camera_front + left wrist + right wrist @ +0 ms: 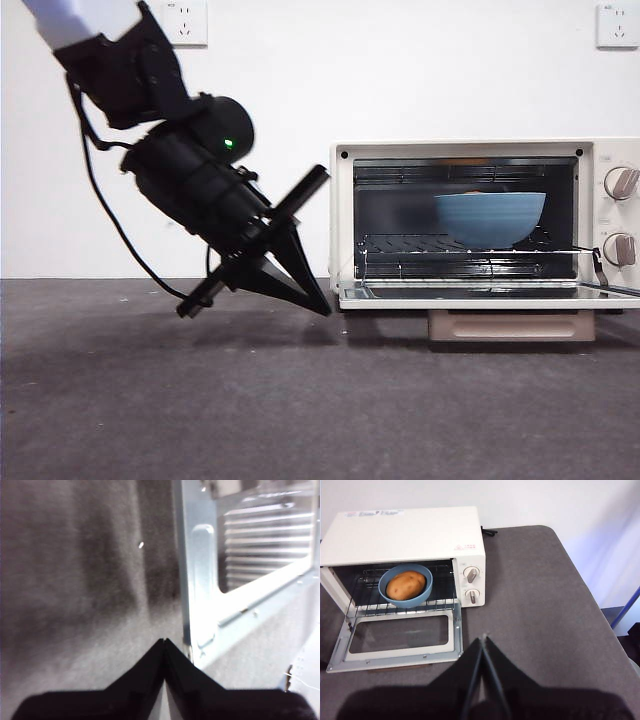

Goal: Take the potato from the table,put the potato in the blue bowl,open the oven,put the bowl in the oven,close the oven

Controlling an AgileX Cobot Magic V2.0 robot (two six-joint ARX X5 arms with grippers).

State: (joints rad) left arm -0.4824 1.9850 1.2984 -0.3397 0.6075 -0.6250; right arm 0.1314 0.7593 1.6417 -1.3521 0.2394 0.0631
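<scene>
Left gripper (318,303) jaws together; potato (406,585) lengthwise across blue bowl (405,586).

The oven (480,225) stands on the tabletop (200,400) with its door (400,639) dropped flat in front. The blue bowl (405,586) sits on the wire rack (440,597) inside, with the potato (406,585) in it. The left claw (318,303) hangs just beside the door's outer corner; the right claw (484,642) waits before the oven.
</scene>
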